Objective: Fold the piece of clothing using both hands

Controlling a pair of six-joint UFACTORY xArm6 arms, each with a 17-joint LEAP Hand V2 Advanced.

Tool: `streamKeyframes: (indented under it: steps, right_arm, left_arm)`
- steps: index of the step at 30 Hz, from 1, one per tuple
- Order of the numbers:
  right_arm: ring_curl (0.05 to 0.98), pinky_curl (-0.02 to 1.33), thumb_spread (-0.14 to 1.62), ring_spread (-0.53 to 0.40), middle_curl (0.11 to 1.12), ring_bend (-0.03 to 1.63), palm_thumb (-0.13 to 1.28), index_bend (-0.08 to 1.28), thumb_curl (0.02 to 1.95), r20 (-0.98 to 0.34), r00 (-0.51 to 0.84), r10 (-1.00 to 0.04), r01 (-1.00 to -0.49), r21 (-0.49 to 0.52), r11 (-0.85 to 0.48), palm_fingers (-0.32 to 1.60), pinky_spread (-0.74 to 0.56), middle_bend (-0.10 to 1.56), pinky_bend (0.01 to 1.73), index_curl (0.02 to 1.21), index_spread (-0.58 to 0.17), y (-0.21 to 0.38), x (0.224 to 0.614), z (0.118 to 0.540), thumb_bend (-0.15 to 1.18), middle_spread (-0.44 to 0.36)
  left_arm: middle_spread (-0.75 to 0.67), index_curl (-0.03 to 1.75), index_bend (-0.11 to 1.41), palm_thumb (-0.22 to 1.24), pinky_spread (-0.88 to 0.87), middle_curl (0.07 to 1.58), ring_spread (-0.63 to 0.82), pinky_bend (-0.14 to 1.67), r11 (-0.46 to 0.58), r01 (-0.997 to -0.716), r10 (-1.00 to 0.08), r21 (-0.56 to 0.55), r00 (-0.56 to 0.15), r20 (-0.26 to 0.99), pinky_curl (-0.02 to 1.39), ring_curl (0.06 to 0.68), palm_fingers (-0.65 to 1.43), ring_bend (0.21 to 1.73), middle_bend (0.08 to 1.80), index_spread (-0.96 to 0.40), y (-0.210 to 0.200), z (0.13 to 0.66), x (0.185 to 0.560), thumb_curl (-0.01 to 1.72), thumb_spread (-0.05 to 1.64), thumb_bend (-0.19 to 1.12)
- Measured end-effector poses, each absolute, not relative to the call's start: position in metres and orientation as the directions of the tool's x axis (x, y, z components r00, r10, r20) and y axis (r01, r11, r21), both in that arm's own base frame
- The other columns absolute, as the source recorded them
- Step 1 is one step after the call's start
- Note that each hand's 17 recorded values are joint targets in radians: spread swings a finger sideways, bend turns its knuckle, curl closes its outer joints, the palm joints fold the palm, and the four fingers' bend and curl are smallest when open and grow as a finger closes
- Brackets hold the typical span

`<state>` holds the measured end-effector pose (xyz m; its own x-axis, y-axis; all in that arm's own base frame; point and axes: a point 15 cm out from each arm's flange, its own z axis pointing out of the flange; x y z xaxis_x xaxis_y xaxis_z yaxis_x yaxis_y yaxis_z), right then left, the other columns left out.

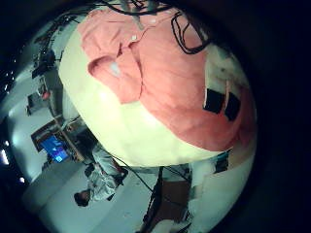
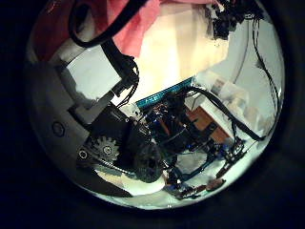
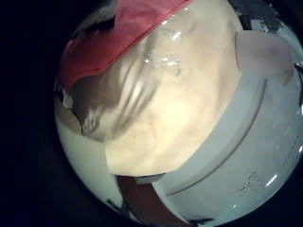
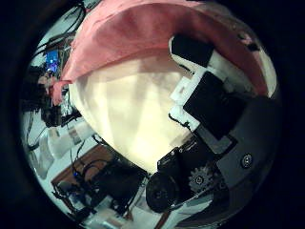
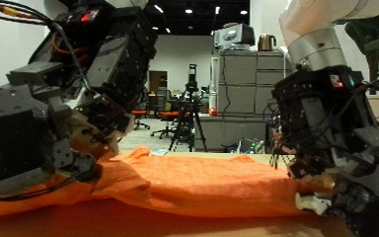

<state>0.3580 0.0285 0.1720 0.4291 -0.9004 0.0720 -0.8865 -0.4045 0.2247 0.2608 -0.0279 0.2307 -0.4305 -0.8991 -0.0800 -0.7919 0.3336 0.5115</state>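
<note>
An orange garment [image 5: 196, 188] lies spread and rumpled on the pale table between my hands. My right hand [image 5: 332, 138] is at the other end, fingertips [image 5: 315, 190] curled down onto the cloth's edge. The right thumb side palm view shows a finger [image 4: 195, 52] lying on the cloth [image 4: 133, 33]. The right little finger side palm view has a fold of cloth [image 3: 109, 57] close to the palm.
The table's rim [image 3: 227, 142] runs close by my right hand. Grey cabinets [image 5: 236, 99] and chairs stand in the room behind the table. Loose boards and wiring [image 2: 205, 124] sit beside the table.
</note>
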Motion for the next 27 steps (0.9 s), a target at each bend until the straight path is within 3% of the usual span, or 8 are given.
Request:
streamKeyframes:
  steps: [5,10,13,21,27]
  right_arm:
    - [0.611,0.64,1.21,-0.244,0.75,1.25,0.99,0.94,0.42,0.065,0.416,-0.907,-0.879,0.284,-0.383,1.23,-0.38,1.14,1.14,0.77,-0.320,0.017,0.320,0.198,0.01,-0.186]
    - [0.635,0.69,1.24,-0.233,0.78,1.31,1.00,0.99,0.43,0.060,0.405,-0.912,-0.870,0.330,-0.365,1.16,-0.34,1.19,1.20,0.81,-0.305,0.009,0.282,0.233,0.00,-0.181]
    - [0.641,0.71,1.26,-0.228,0.80,1.33,1.00,1.02,0.43,0.062,0.399,-0.915,-0.873,0.330,-0.359,1.15,-0.32,1.20,1.22,0.82,-0.297,0.006,0.268,0.250,-0.01,-0.184]
    - [0.643,0.74,1.26,-0.220,0.81,1.35,1.02,1.04,0.46,0.068,0.394,-0.917,-0.889,0.283,-0.361,1.14,-0.29,1.21,1.24,0.84,-0.281,0.009,0.272,0.267,-0.01,-0.184]
    - [0.641,0.75,1.26,-0.216,0.82,1.37,1.05,1.04,0.47,0.082,0.383,-0.920,-0.908,0.219,-0.358,1.14,-0.29,1.22,1.24,0.84,-0.275,0.015,0.301,0.290,0.00,-0.184]
  left_arm:
    - [-0.62,1.34,0.17,0.85,-0.69,1.10,-0.46,1.05,0.350,-0.781,-0.891,0.518,-0.448,-0.072,0.61,0.530,1.03,1.30,0.85,-0.68,-0.025,0.246,0.251,0.74,0.93,-0.02]
    - [-0.62,1.35,0.17,0.85,-0.68,1.11,-0.47,1.05,0.382,-0.742,-0.874,0.551,-0.483,-0.045,0.61,0.530,1.03,1.30,0.84,-0.67,-0.022,0.265,0.236,0.74,0.93,-0.02]
    - [-0.62,1.35,0.17,0.85,-0.68,1.11,-0.47,1.05,0.395,-0.746,-0.871,0.537,-0.490,-0.041,0.61,0.529,1.03,1.30,0.84,-0.67,-0.023,0.276,0.236,0.74,0.93,-0.02]
    - [-0.63,1.36,0.17,0.85,-0.68,1.12,-0.47,1.06,0.395,-0.758,-0.871,0.519,-0.488,-0.049,0.61,0.529,1.03,1.29,0.84,-0.66,-0.022,0.292,0.246,0.74,0.93,-0.02]
    - [-0.63,1.37,0.17,0.84,-0.68,1.12,-0.47,1.06,0.380,-0.775,-0.879,0.504,-0.472,-0.063,0.61,0.530,1.03,1.29,0.84,-0.65,-0.018,0.309,0.269,0.73,0.93,-0.02]
